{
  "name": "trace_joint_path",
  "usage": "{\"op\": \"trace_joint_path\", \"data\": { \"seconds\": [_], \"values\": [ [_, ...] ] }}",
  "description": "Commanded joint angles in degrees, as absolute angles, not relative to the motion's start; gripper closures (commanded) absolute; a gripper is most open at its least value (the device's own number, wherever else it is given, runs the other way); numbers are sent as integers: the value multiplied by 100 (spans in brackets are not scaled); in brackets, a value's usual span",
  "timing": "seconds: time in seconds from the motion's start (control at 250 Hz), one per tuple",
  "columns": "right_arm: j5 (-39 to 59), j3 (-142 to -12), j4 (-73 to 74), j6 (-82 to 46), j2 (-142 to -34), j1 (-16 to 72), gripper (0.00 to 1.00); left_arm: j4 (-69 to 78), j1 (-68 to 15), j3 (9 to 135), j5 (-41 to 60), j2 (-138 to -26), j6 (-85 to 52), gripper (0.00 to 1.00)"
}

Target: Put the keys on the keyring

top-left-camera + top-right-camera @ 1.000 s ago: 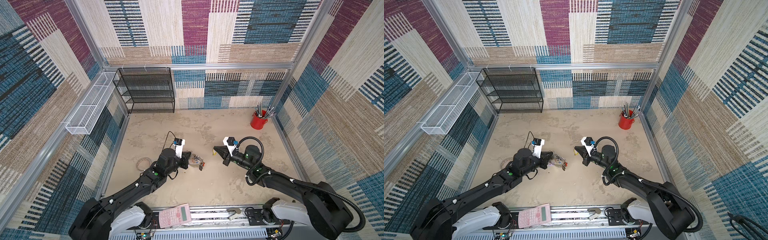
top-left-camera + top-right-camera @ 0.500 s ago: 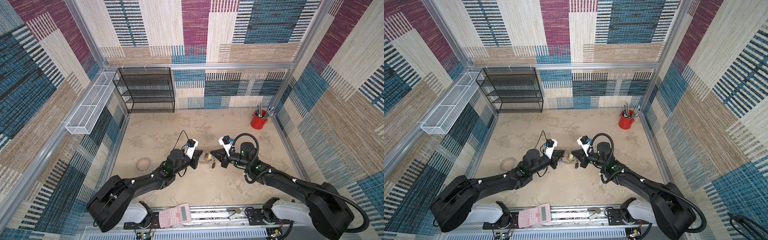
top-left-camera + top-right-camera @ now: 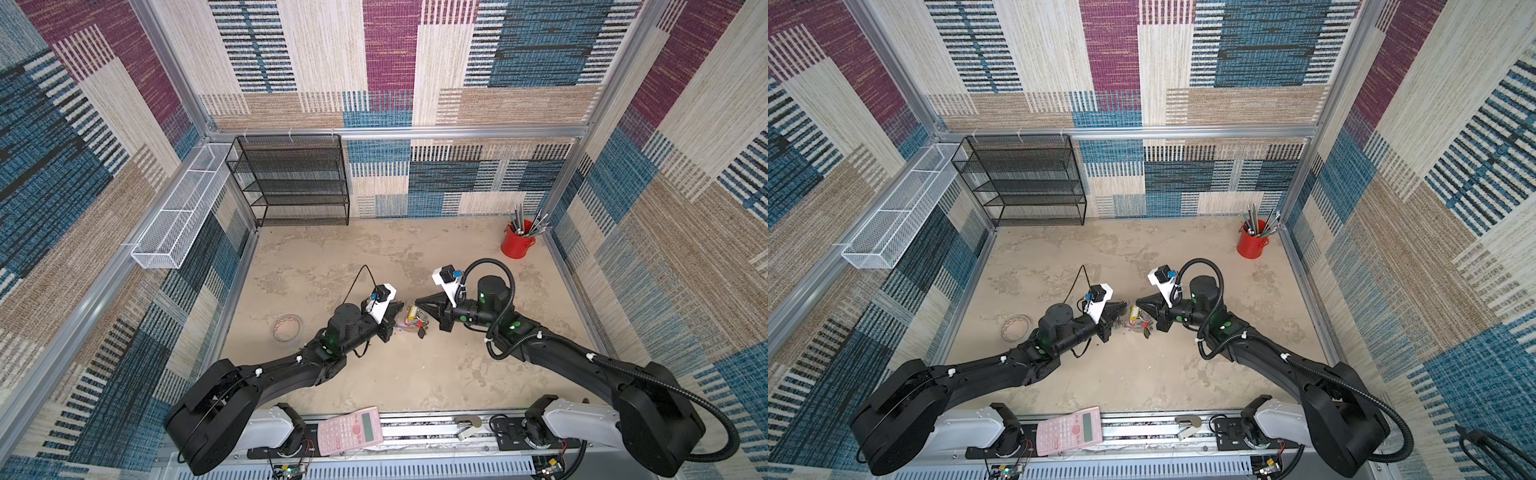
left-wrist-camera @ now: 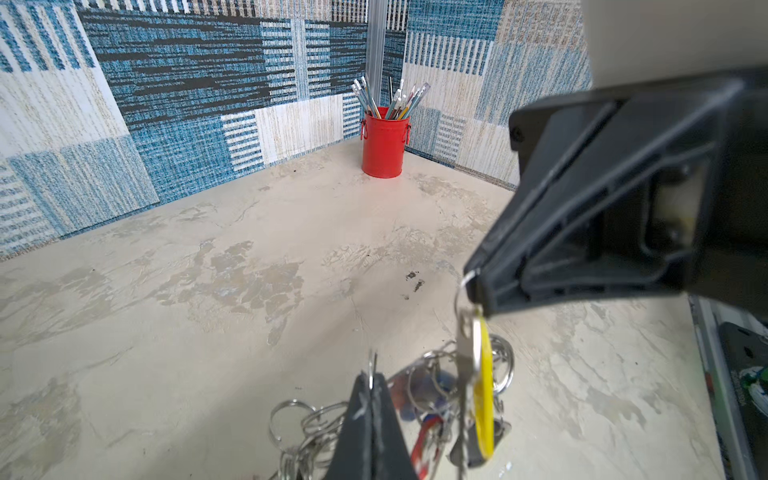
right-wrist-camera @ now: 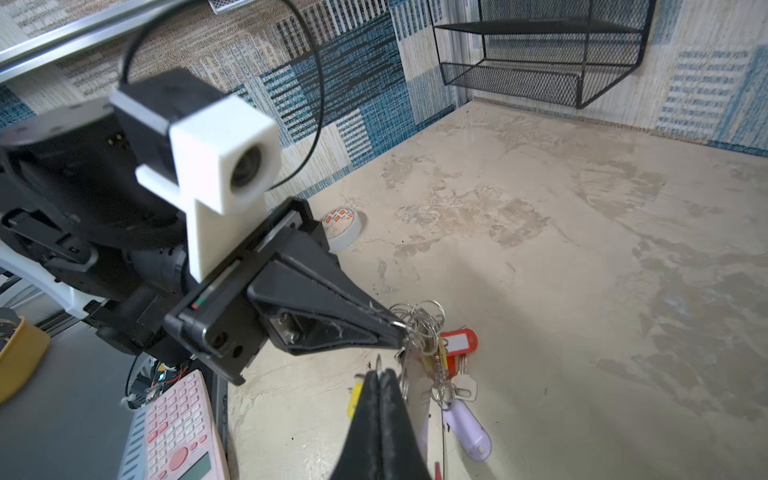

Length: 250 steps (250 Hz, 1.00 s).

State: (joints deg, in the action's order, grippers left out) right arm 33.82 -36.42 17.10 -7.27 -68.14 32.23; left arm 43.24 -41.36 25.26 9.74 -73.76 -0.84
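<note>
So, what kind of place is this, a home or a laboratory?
Probably a robot test cell, not a home: a metal frame holds patterned wall panels around a tabletop, with props such as a red pen pot and a black mesh shelf inside.

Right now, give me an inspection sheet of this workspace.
Surface: beige mottled tabletop.
Job's things: keys, yellow-tagged, hang from the right gripper; keyring bunch at the left gripper.
Clutter: tape roll, pink calculator on the front rail, red pen cup.
Grippers: both shut on thin metal rings.
Cables: black cable loops over left arm; ribbed hose arches over right arm.
Surroundings: patterned walls, black mesh shelf, white wire basket.
</note>
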Motion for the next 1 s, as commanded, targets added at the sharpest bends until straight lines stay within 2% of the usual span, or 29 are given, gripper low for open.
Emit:
{"op": "trace_joint_path", "data": {
  "seconds": [0.0, 0.156, 0.32, 0.596, 0.824, 0.996],
  "values": [
    [2990, -3704, 1552, -940, -6593, 3047, 100, 4666, -4139, 2439, 1192, -7304, 247, 100],
    [2646, -3866, 1454, -857, -6915, 2966, 100, 4903, -4140, 2292, 1269, -7344, 99, 100],
    [3009, -3883, 1461, -757, -7510, 3265, 100, 4994, -4135, 2274, 1261, -7416, -52, 100],
    [3457, -3334, 1937, -1106, -7463, 3355, 100, 4998, -4139, 2348, 984, -7663, -229, 100],
    [3827, -3299, 2319, -1207, -7648, 3379, 100, 4837, -4137, 2435, 1253, -7755, -179, 100],
    [3562, -3371, 2411, -1295, -7728, 3384, 100, 4817, -4140, 2391, 1423, -7790, -38, 100]
  ]
}}
